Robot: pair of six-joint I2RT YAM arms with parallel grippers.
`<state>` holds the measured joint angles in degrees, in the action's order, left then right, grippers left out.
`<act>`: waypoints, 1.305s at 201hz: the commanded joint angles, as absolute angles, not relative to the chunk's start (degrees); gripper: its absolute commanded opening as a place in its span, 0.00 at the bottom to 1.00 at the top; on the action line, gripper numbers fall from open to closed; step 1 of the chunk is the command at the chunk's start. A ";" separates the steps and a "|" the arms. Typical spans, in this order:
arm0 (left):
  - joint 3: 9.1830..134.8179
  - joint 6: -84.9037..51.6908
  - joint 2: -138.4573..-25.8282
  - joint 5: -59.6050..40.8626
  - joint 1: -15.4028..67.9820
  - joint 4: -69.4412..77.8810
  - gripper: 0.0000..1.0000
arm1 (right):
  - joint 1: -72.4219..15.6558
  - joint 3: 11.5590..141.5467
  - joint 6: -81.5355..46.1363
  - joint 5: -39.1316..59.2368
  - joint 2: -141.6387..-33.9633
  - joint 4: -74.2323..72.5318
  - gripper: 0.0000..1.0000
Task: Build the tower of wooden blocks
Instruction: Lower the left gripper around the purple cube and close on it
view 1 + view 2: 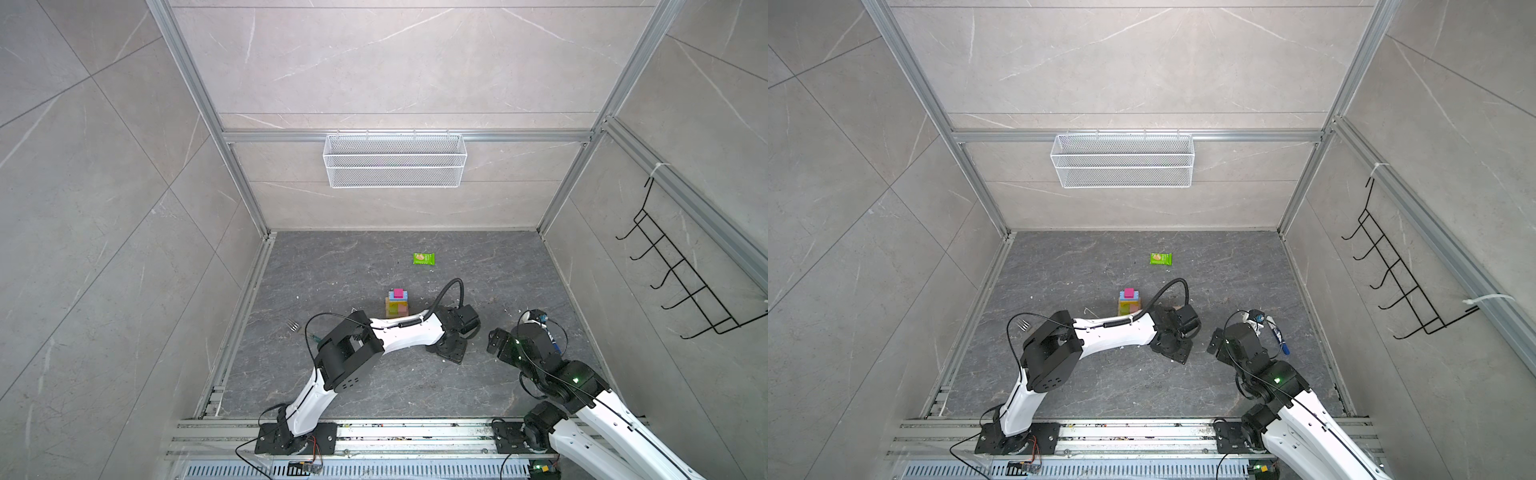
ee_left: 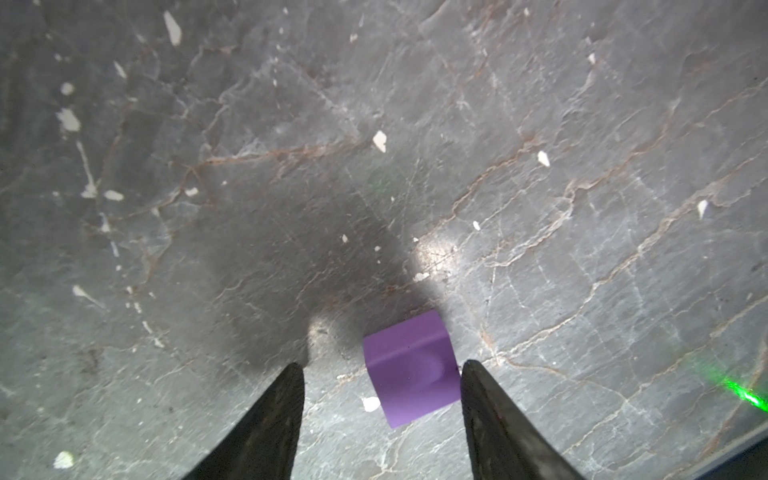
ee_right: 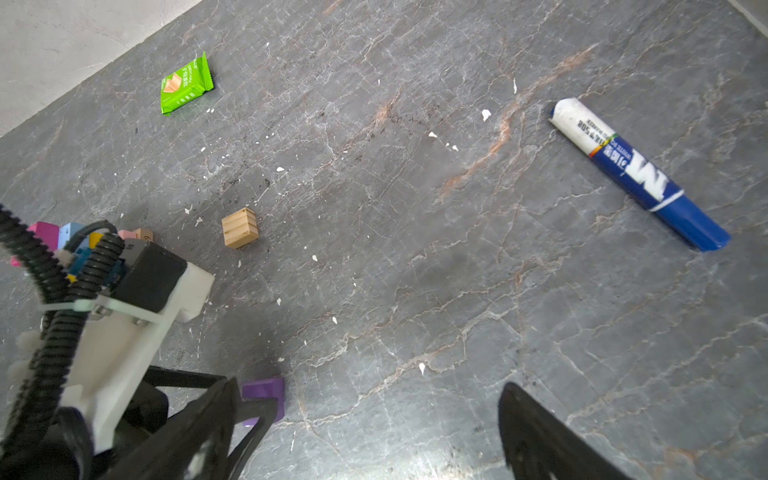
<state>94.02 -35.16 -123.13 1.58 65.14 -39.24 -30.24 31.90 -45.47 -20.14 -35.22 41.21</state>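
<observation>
Grey tabletop (image 1: 332, 270): tower (image 1: 397, 303) part-built, at 10 o'clock from left gripper (image 2: 380, 365), whose parted jaws straddle a loose purple cube (image 2: 409, 370). Tan cube (image 3: 240, 228) unplaced. Right gripper (image 3: 372, 388) spread, empty.

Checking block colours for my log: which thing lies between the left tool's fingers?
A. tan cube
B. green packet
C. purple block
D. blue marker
C: the left wrist view shows a purple block between the fingers of the left tool, with a gap on one side.
</observation>
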 commanded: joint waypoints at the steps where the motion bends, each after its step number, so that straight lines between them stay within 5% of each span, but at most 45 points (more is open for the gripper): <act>1: 93.69 -34.49 -120.52 3.49 65.71 -38.98 0.63 | -30.40 32.16 -45.53 -19.69 -34.90 40.32 0.99; 262: 97.04 -43.43 -125.60 3.87 65.80 -45.70 0.48 | -30.35 32.06 -45.20 -19.95 -34.91 39.81 0.99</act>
